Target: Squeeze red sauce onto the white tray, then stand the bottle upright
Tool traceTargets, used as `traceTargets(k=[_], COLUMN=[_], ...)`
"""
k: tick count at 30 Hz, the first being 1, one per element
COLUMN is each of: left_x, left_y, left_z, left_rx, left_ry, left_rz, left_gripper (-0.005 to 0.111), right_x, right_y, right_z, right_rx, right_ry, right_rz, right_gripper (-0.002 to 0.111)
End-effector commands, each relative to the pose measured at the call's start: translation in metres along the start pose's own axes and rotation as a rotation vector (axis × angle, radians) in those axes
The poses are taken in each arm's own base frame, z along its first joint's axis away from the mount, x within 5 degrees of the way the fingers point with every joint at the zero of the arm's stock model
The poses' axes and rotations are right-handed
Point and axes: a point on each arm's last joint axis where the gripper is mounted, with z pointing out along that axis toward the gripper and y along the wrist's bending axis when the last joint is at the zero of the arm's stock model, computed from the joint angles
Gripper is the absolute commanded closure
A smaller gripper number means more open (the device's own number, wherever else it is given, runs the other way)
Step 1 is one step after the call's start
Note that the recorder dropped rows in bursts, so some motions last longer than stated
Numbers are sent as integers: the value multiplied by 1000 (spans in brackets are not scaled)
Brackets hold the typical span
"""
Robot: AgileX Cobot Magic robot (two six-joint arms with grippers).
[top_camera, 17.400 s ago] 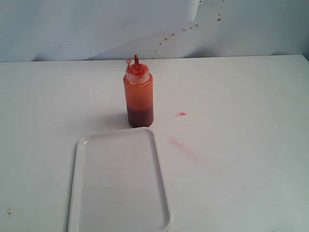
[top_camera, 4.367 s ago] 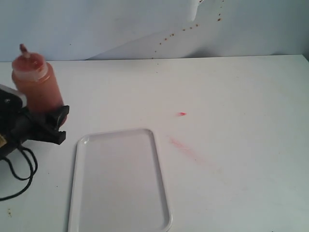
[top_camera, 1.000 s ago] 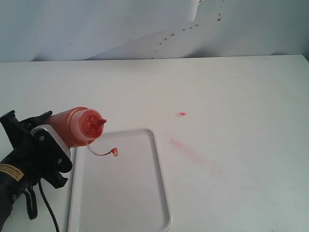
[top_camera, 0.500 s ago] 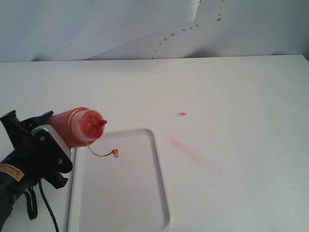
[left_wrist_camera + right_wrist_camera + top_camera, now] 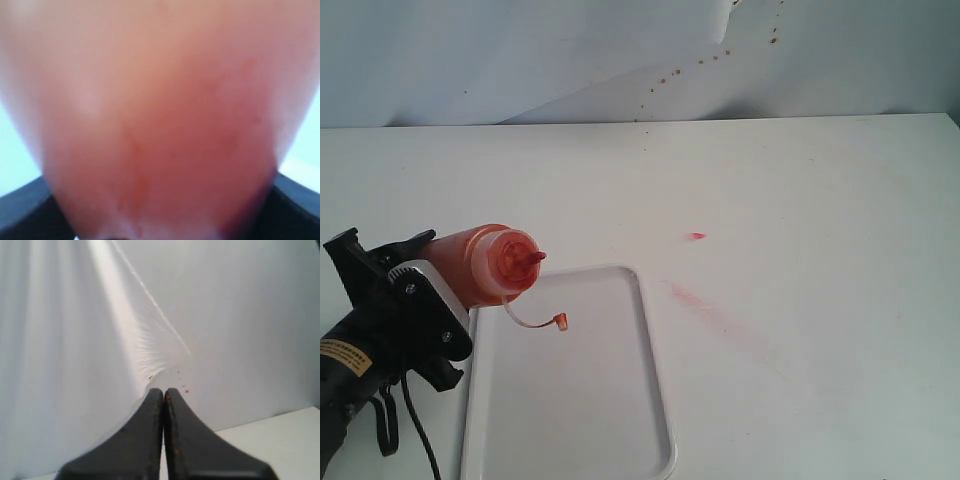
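My left gripper (image 5: 420, 275) is shut on the bottle (image 5: 485, 262), which lies tipped on its side above the tray's far left corner. Its red nozzle (image 5: 532, 258) points over the white tray (image 5: 570, 400), and the small cap (image 5: 560, 322) dangles on its tether above the tray. No red sauce shows on the tray. The left wrist view is filled by the blurred orange-red bottle (image 5: 160, 120), with dark fingers (image 5: 25, 215) at the lower corners. My right gripper (image 5: 163, 392) is shut on nothing, facing the white backdrop, and does not show in the exterior view.
A small red drop (image 5: 696, 236) and a faint pinkish smear (image 5: 700, 302) mark the white table to the right of the tray. A wrinkled white backdrop (image 5: 640, 60) with brown specks stands behind the table. A black cable (image 5: 410, 420) hangs by the left arm.
Over the last second the bottle and left gripper have shifted slightly right and down toward the tray; the dangling cap swung a little. Much earlier the bottle stood upright behind the tray.
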Motion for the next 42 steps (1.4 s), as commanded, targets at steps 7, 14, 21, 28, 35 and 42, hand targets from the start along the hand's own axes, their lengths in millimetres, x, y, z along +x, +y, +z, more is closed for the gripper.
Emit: traceTargets(k=[7, 14, 21, 28, 35, 42], left_x=[-6, -6, -6, -7, -8, -8], left_y=[4, 4, 4, 4, 3, 3], left_z=[0, 0, 0, 0, 0, 0], left_rx=[-43, -43, -43, -40, -34, -33], left_ry=[-55, -55, -55, -61, -73, -75], left_rz=[7, 7, 12, 15, 20, 28], left_gripper=[107, 107, 107, 107, 107, 107], right_x=[0, 2, -2, -14, -14, -13], right_y=[24, 24, 27, 37, 42, 45], right_z=[-5, 9, 24, 38, 69, 107], right_rx=[-338, -295, -262, -315, -284, -230], right_ry=[-10, 112, 199, 169, 274, 319], right_rz=[-147, -158, -168, -117, -171, -191], right_gripper=[108, 108, 108, 108, 108, 108])
